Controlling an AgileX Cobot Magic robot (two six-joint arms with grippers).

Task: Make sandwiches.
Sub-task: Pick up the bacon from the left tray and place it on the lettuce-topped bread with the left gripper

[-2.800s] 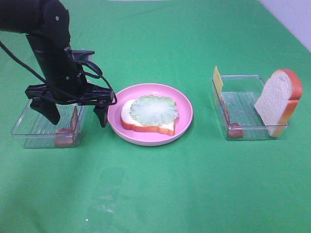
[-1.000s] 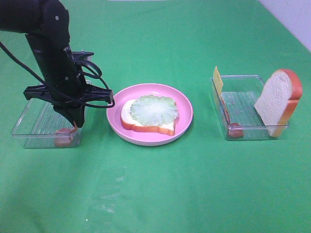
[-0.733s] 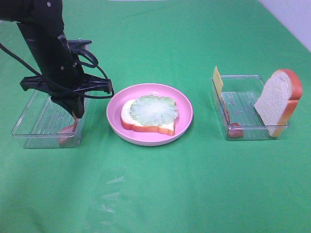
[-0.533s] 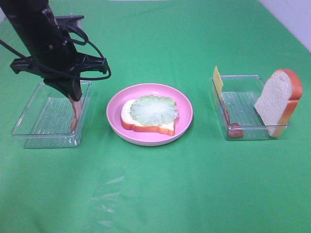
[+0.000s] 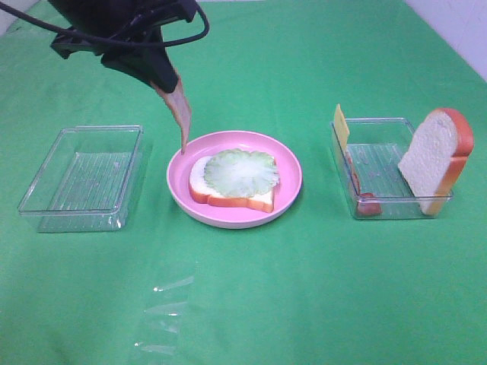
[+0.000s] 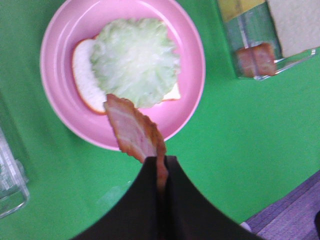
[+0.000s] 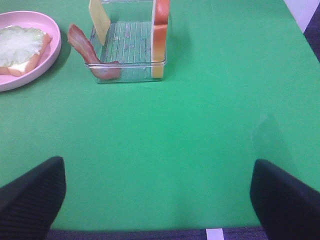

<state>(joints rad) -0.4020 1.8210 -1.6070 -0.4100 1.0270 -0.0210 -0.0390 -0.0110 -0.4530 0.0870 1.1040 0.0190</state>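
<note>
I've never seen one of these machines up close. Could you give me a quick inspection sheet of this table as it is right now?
Surface: green cloth, no spills seen.
Job's things: bread slice topped with a lettuce leaf on the pink plate; bacon strip dangling above the plate's left rim; right tray holds a cheese slice, a second bacon strip and an upright bread slice; left tray holds nothing.
Clutter: nothing seen.
Hands: left hand shut on the bacon strip; right hand open over bare cloth.
Cables: black cable looping beside the left arm.
Surroundings: pale area past the cloth's far right corner.
</note>
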